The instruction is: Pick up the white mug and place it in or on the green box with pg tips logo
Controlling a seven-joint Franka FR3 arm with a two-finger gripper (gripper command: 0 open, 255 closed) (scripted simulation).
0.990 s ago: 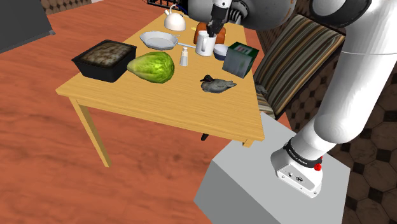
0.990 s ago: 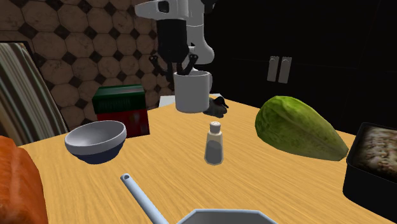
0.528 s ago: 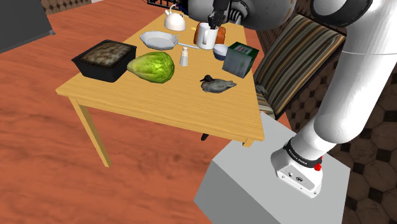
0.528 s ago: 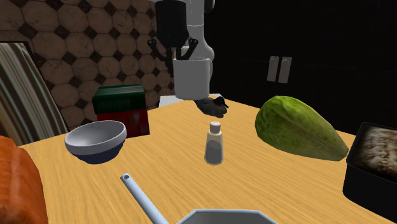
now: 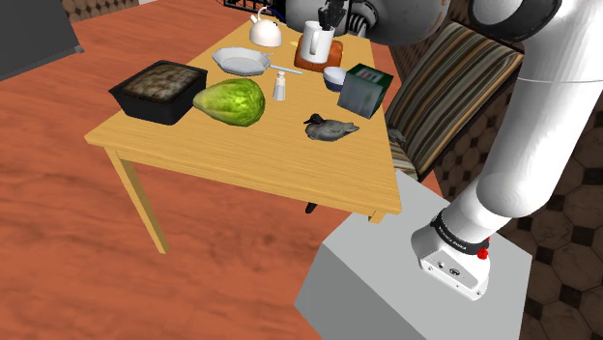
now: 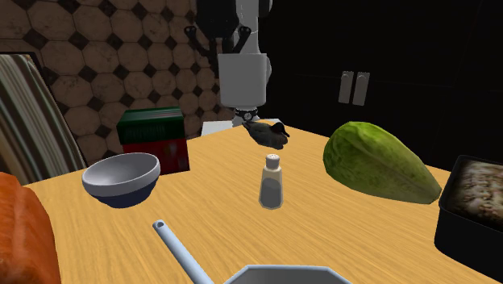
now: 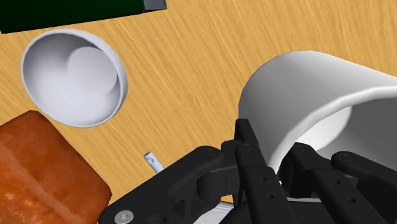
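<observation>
Pinching the wall of the white mug (image 7: 312, 95) at its rim, the gripper (image 7: 275, 160) holds it upright above the table (image 6: 363, 234). That height looks enough to carry it over the bowl (image 6: 121, 177) to the green box (image 6: 149, 125) just beside it.

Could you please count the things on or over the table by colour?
White or grey: 5 (mug, bowl, pan, kettle, shaker)
Green: 2 (box, gourd)
Dark: 2 (tray, duck)
Orange-brown: 1 (block)
Total: 10
</observation>
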